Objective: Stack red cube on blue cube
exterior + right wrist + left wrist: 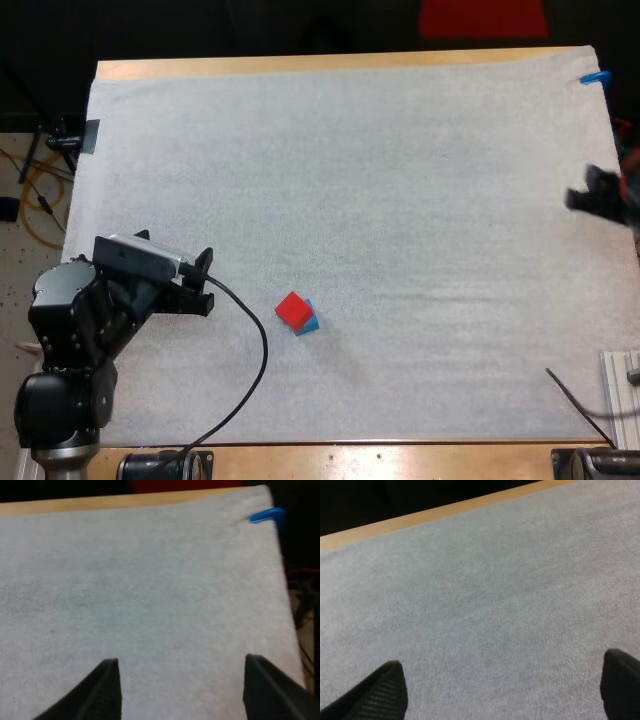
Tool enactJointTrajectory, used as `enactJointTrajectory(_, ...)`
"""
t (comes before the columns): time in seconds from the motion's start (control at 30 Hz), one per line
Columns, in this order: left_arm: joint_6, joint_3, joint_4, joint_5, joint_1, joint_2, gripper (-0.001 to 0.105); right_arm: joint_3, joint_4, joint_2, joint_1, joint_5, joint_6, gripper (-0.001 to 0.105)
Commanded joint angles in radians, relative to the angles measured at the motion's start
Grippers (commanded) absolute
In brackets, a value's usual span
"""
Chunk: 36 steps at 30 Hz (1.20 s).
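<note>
On the mat, red cube sits atop blue cube — stack looks done; left gripper and right gripper gape wide, empty.

The red cube hides most of the blue cube

Lab: robot arm, matted table

- Mat: white, matt, fine fuzzy nap, cloth-like.
- Worktop: pale wood, smooth.
- Red cube, blue cube: smooth, plain faces.
- Left pincer fingers: black, matt, finely ribbed.
</note>
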Motion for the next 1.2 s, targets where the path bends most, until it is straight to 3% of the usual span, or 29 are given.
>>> enactJointTrajectory(0.0,-0.01,-0.006,0.019,-0.01,0.0,-0.017,0.076,0.038,0.003,-0.08,-0.014,-0.009,-0.02,0.052)
enactJointTrajectory(0.17,-0.01,-0.006,0.072,-0.01,-0.003,-0.114,0.076,0.15,0.028,-0.295,-0.01,-0.017,-0.023,0.052)
enactJointTrajectory(0.4,-0.003,0.006,0.125,-0.01,-0.003,-0.373,0.076,0.279,0.121,-0.599,-0.01,-0.032,-0.023,0.052)
enactJointTrajectory(0.83,-0.003,0.118,0.291,-0.033,-0.001,-0.794,0.076,0.438,0.222,-1.005,-0.01,-0.073,-0.007,0.052)
enactJointTrajectory(0.93,-0.003,0.11,0.37,-0.067,0.001,-0.788,0.076,0.448,0.222,-1.041,-0.01,-0.073,-0.007,0.052)
enactJointTrajectory(1.17,-0.007,0.121,0.342,-0.148,0.001,-0.789,0.076,0.47,0.155,-1.036,-0.01,-0.076,-0.015,0.052)
